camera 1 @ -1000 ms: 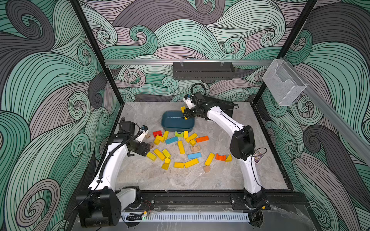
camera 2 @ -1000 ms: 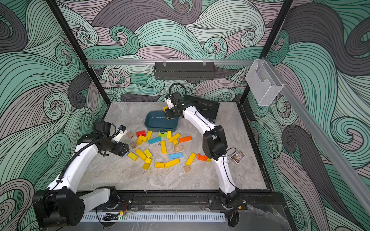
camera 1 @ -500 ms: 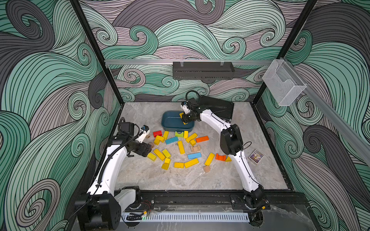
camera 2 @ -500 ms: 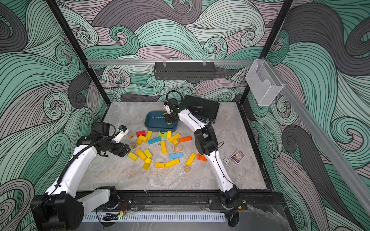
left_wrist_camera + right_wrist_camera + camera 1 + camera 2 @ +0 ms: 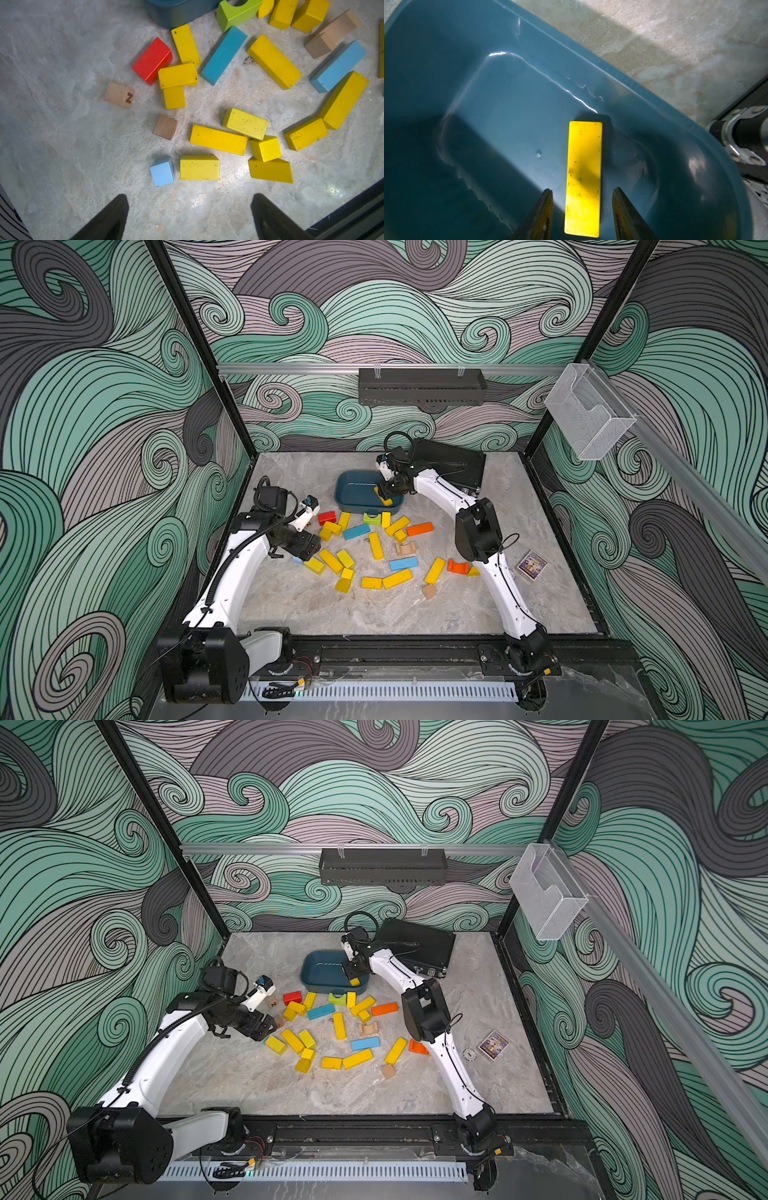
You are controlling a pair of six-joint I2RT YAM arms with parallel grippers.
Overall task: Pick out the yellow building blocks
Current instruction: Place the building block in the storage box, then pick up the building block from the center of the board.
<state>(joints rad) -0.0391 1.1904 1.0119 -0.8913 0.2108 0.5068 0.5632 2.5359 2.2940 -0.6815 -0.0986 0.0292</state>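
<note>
Below the teal tub [image 5: 353, 493], centre frame, the yellow building blocks [image 5: 376, 545] lie scattered under the left gripper [image 5: 190, 196], fingers wide apart. Inside the tub one yellow bar [image 5: 583, 158] sits loose between the parted fingers of the right gripper [image 5: 582, 190]; a crooked lift could drag it out.

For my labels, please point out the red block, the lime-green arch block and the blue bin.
red block [image 5: 152, 61]: left wrist view, top face.
lime-green arch block [image 5: 234, 14]: left wrist view, broad face.
blue bin [image 5: 560, 66]: right wrist view, inner wall.
</note>
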